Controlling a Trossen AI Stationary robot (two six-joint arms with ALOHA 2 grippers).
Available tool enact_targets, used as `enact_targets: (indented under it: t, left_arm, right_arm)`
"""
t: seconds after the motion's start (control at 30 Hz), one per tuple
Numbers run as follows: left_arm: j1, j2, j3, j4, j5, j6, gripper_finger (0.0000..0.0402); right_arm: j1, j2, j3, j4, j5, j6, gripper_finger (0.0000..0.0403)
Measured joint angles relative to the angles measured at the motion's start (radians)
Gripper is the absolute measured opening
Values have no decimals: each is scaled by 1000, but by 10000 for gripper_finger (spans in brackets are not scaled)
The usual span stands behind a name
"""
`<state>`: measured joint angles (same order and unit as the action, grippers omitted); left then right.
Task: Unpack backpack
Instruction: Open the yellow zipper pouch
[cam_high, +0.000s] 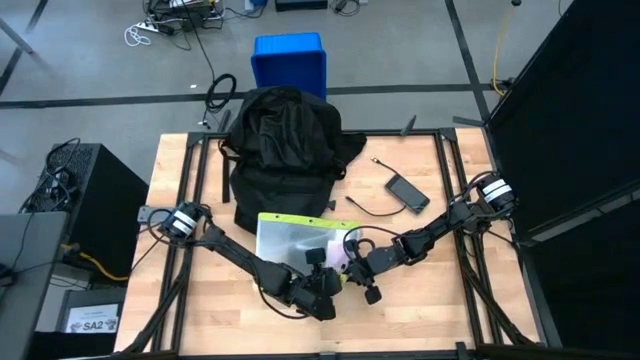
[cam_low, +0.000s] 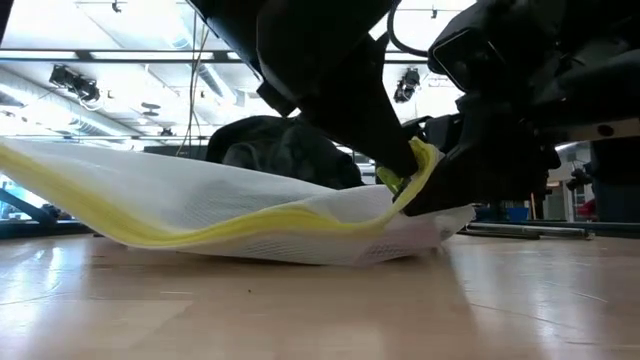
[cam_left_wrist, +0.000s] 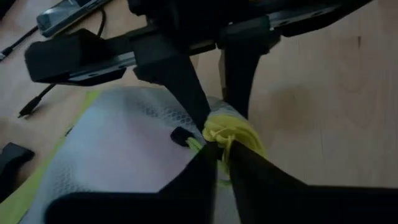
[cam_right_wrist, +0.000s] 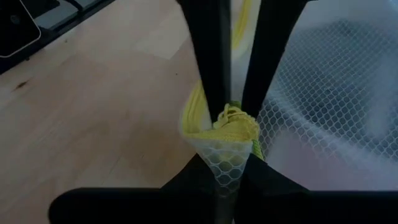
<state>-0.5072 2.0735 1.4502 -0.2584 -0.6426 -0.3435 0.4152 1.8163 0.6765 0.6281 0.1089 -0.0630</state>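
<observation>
Backpack: I have the backpack (cam_high: 283, 150) upright-slumped at the far middle of the tabletop (cam_high: 430, 310), just in front of a blue bin (cam_high: 289, 62) that stands beyond the edge.
Item in hand: a white mesh pouch (cam_high: 295, 240) with yellow-green trim lies flat on the near side of the backpack, its far edge close to the bag's base.
Left tool: my left tool (cam_left_wrist: 222, 151) is pressed together on the bunched yellow corner of the pouch, at its near right end.
Right tool: my right tool (cam_right_wrist: 231, 118) pinches that same yellow corner from the other side; the two sets of fingers meet there almost touching.
Key relation: both tools sit at one corner, so the pouch's long side runs away from them to the left, and the low view shows that corner lifted while the rest sags to the wood.
Nearer arm: I judge neither is nearer; the backpack lies well beyond both.
Also out: a phone (cam_high: 408, 192) and a cable (cam_high: 368, 208) lie to the right.
</observation>
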Motion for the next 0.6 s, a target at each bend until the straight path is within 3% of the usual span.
enact_targets:
  t: [0.27, 0.6]
  left_arm:
    - [3, -3, 1, -61, 19, 47, 0]
    - [-5, -65, -1, -197, 61, 26, 0]
  right_arm:
    - [3, -1, 0, 17, -14, -7, 5]
    - [8, -5, 2, 48, -26, -8, 36]
